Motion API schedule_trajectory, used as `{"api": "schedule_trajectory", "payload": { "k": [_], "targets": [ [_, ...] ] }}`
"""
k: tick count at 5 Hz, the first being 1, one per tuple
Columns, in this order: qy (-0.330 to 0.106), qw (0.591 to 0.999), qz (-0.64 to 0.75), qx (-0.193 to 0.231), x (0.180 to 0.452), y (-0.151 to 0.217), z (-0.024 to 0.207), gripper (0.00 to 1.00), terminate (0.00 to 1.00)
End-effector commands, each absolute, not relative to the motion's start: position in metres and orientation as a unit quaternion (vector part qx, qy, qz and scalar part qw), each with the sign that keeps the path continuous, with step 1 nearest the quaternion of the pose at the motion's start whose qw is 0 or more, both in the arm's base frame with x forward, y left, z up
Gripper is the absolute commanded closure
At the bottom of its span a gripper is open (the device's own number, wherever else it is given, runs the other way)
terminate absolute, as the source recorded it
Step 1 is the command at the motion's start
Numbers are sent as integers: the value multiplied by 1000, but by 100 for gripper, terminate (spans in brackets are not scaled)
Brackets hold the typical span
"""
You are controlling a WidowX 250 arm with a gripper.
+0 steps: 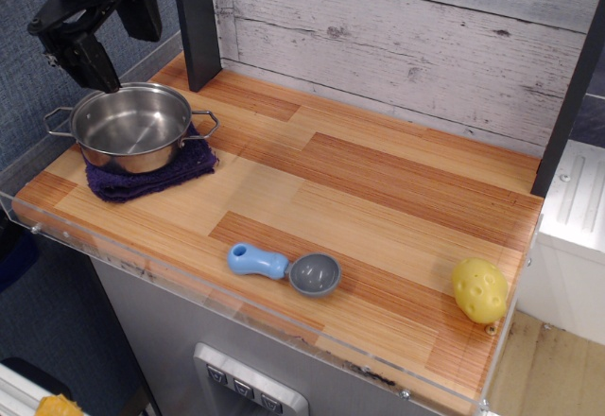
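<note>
Pot [132, 128]: shiny steel, two-handled, on purple cloth [156, 178]. My jaws above its rim (dark; whether open, I cannot tell).

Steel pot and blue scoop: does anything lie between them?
Only the edge of the purple cloth under the steel pot; beyond it the wooden counter is bare up to the blue scoop, as the one view shows.
</note>
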State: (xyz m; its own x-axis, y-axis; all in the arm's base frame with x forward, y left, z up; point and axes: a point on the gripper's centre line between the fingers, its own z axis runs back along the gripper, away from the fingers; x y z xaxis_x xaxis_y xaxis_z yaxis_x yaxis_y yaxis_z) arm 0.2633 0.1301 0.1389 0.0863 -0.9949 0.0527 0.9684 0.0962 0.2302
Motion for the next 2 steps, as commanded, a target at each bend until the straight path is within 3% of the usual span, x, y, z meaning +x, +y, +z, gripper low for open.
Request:
{"api": "schedule_trajectory", "payload": {
  "k": [1, 2],
  "targets": [
    [-98, 734, -669, 68, 263, 130, 139, 0, 0],
    [-93, 729, -674, 74, 271, 114, 142, 0, 0]
  ]
}}
